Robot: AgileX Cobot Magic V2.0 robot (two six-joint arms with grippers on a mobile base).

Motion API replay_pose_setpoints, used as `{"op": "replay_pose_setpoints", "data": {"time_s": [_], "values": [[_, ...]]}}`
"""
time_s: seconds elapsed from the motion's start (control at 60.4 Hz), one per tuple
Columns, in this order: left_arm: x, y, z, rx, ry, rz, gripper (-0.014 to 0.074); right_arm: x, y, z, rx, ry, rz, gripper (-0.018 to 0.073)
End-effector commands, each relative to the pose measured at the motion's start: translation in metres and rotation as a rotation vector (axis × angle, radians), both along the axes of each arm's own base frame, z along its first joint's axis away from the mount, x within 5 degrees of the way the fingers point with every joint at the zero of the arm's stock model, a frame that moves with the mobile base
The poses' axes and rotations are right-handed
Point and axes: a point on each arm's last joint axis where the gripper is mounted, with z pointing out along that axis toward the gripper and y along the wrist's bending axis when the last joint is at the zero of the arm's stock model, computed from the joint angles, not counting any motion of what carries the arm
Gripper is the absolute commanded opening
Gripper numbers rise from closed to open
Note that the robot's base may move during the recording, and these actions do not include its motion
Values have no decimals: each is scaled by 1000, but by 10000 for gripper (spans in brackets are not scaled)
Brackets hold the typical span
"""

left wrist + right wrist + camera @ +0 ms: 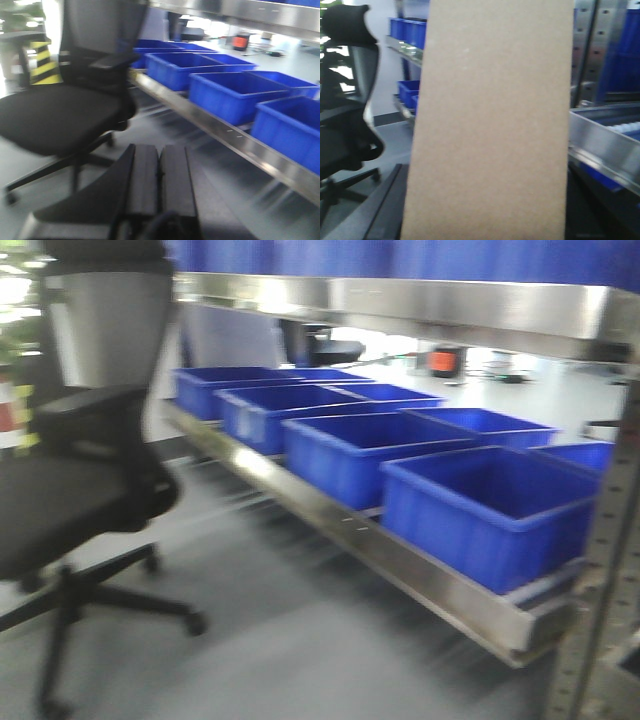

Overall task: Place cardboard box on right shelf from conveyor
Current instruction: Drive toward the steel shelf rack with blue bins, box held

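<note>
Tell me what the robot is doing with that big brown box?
The robot's right gripper is holding the cardboard box, which fills most of that wrist camera's view. The left gripper is shut and empty. Ahead stands the right shelf, its lower level lined with blue bins, and a black office chair is beside it. The box is not on the shelf yet.

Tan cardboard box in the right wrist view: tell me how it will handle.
The tan rectangular cardboard box looks stiff: its flat face shows no bowing. Plain cardboard, so probably light for its size; contents unseen. Long, narrow and upright here, it may tip if set on end.
</note>
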Motion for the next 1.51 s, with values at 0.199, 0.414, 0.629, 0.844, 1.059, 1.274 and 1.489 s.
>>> {"op": "replay_pose_setpoints", "data": {"time_s": [0.199,0.414,0.629,0.844,1.059,1.274,1.489], "values": [[-1,0,5,-11,-92,3,-116,-1,0,16,-10,-112,-4,172],[-1,1,5,-11,-92,5,-116,-1,0,16,-10,-112,-4,172],[-1,1,5,-11,-92,5,-116,-1,0,16,-10,-112,-4,172],[-1,1,5,-11,-92,5,-116,-1,0,16,-10,-112,-4,172],[-1,1,5,-11,-92,5,-116,-1,0,16,-10,-112,-4,172],[-1,1,6,-11,-94,5,-116,-1,0,16,-10,-112,-4,172],[-1,1,6,-11,-94,5,-116,-1,0,16,-10,-112,-4,172]]}}
